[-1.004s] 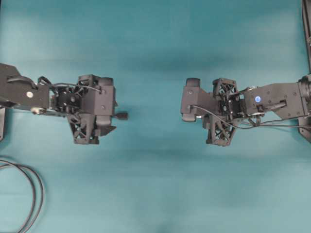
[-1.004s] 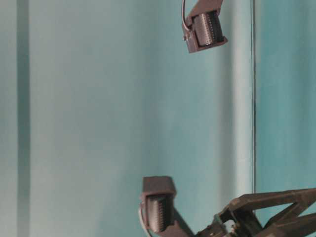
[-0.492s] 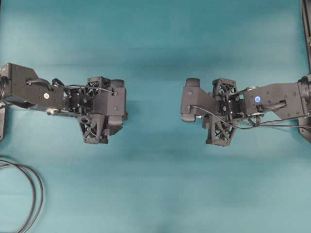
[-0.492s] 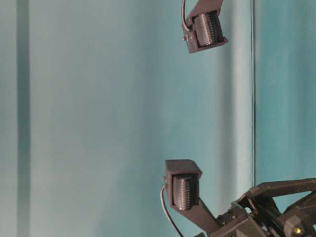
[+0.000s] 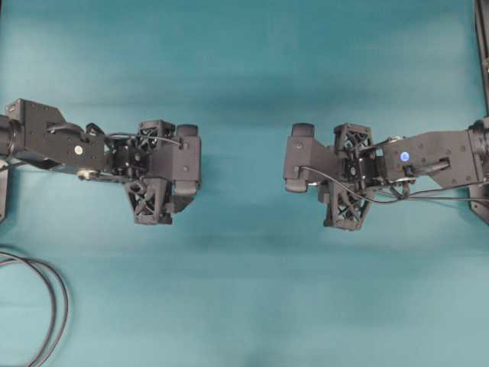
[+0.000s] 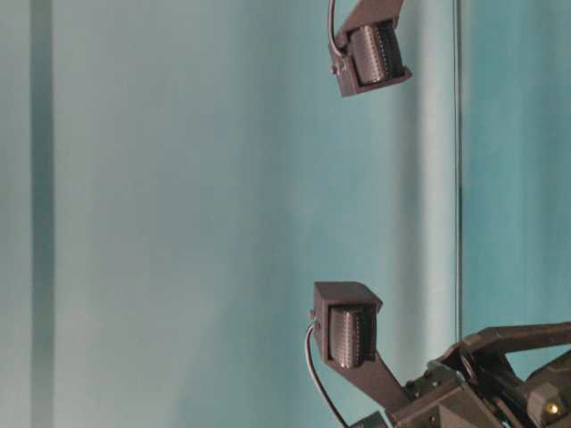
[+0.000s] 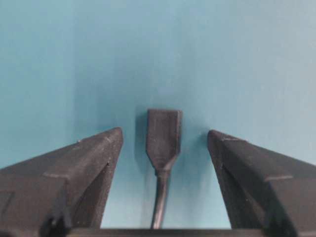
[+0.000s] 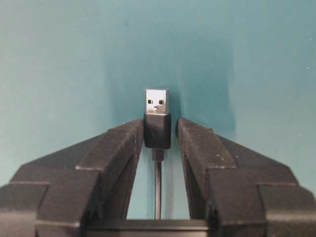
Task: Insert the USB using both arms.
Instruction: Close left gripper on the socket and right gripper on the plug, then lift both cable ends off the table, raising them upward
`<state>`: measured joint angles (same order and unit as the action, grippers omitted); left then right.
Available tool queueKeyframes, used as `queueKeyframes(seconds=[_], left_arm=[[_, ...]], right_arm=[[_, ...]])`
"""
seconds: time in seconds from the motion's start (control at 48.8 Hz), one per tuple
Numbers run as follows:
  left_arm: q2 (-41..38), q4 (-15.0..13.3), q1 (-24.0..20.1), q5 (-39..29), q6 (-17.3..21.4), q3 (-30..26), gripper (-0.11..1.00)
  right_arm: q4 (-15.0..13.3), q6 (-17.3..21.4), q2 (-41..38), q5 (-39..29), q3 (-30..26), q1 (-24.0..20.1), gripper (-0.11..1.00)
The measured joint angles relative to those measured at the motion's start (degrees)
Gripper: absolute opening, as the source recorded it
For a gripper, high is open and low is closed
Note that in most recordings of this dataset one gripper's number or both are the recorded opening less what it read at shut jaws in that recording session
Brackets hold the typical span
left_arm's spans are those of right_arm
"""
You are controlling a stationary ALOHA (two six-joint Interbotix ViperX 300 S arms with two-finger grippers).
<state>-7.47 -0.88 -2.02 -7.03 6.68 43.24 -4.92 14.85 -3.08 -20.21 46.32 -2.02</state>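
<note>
A: USB [image 8: 156, 117] first, where is it?

B: Over on the right side. Going left to right, though: at the far left edge of the overhead view a looped black cable [image 5: 47, 310] lies on the teal table [image 5: 244, 306], well apart from both arms.

A: And the left arm?

B: The left arm [image 5: 53, 145] reaches in from the left edge. Its wrist view shows the left claw [image 7: 165, 140] with both fingers [image 7: 84, 163] spread wide. Between them lies an all-black socket end [image 7: 163, 133] on a thin cable, flat on the table, with a clear gap on each side. Neither finger touches it, so that claw is open around the socket, not gripping it.

A: What is between the two arms?

B: Only bare teal table in the overhead view. The two wrists face each other across it, well apart.

A: Now the right arm.

B: The right arm [image 5: 435, 157] comes in from the right edge, trailing thin wires. In its wrist view the right claw [image 8: 158, 131] is around the USB but not clamped on it: a thin gap shows between the short dark body and the right-hand finger. The silvery metal tip sticks out past the fingertips, and the thin cable runs back between the fingers toward the camera.

A: Does the table-level view add anything?

B: Little. It shows one ridged finger pad near the top edge and another low down, above dark lattice framing; I cannot tell which arm each belongs to.
</note>
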Motion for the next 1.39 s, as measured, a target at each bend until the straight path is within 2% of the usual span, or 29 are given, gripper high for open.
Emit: queueKeyframes(seconds=[0.184, 0.266, 0.389, 0.533, 0.635, 0.717, 0.922, 1.045, 1.229, 1.393], left_arm=[[-0.4, 0.0, -0.2, 0.0, 0.0, -0.4, 0.75], [-0.5, 0.0, -0.2, -0.1, 0.1, -0.5, 0.69], [-0.5, -0.1, -0.1, -0.1, 0.9, -0.5, 0.49], [-0.5, -0.1, 0.6, 0.0, 4.8, -0.5, 0.20], [-0.4, -0.1, 0.7, -0.7, 7.6, -0.7, 0.09], [-0.4, -0.1, 0.8, -1.7, 8.9, -1.1, 0.09], [-0.4, -0.1, 0.9, -3.3, 9.1, -1.4, 0.09], [0.4, -0.1, 0.9, -5.4, 9.1, -1.4, 0.09], [3.3, -0.1, 1.0, -10.7, 8.8, -2.3, 0.09], [6.0, -0.3, 1.0, -15.0, 6.3, -4.1, 0.09]], right_arm=[[0.0, 0.0, 0.0, 0.0, 0.0, 0.0, 0.34], [0.0, 0.0, 0.0, 0.0, 0.0, 0.0, 0.34], [0.0, 0.0, 0.0, 0.0, 0.0, 0.0, 0.34], [0.0, 0.0, 0.0, 0.0, 0.1, 0.0, 0.34], [0.0, 0.0, 0.4, 0.0, 0.3, 0.1, 0.34], [0.0, -0.1, 0.9, 0.0, 0.6, 0.0, 0.32], [0.0, -0.4, 1.4, -0.3, 0.8, 0.0, 0.31], [0.1, -0.4, 1.9, -1.0, 0.7, -0.3, 0.18], [0.1, -2.4, 3.8, -4.3, -0.3, -1.8, 0.18], [0.1, -3.6, 6.4, -8.3, -1.7, -1.3, 0.18]])
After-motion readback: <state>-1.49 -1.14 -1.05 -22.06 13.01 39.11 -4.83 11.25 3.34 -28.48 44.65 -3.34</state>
